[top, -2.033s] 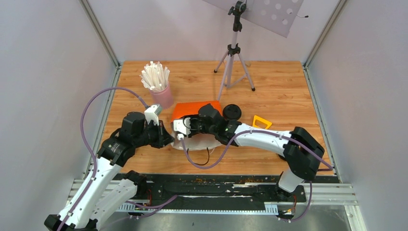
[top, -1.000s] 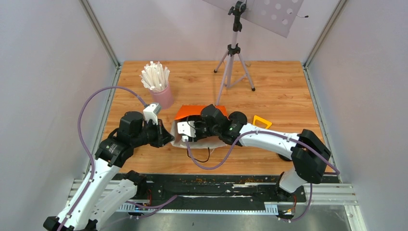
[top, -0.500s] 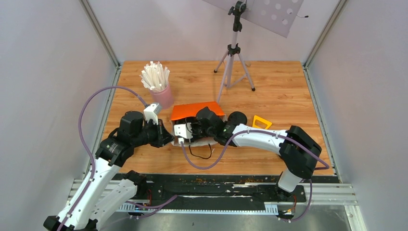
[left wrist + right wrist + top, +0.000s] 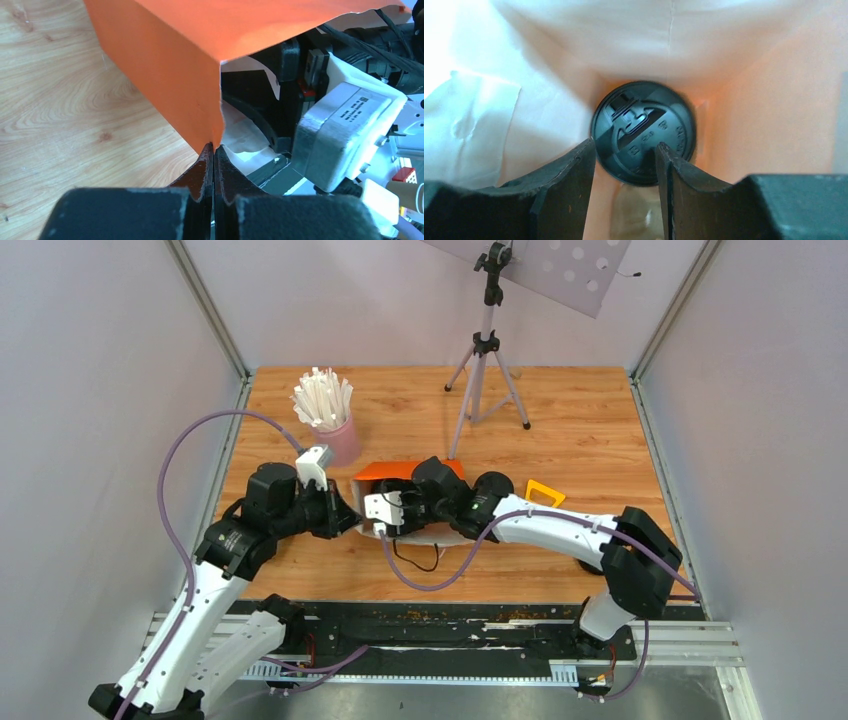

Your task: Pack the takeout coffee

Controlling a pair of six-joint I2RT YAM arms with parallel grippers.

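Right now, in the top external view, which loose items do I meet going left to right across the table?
Pink cup of white sticks → orange paper bag → yellow triangular piece.

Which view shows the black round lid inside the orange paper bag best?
Right wrist: the black round lid faces the lens, deep inside the orange paper bag. Top external and left wrist show only the bag and the right arm, no lid.

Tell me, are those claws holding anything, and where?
The left gripper pinches the orange bag by its rim; the right gripper, open inside it, holds nothing.
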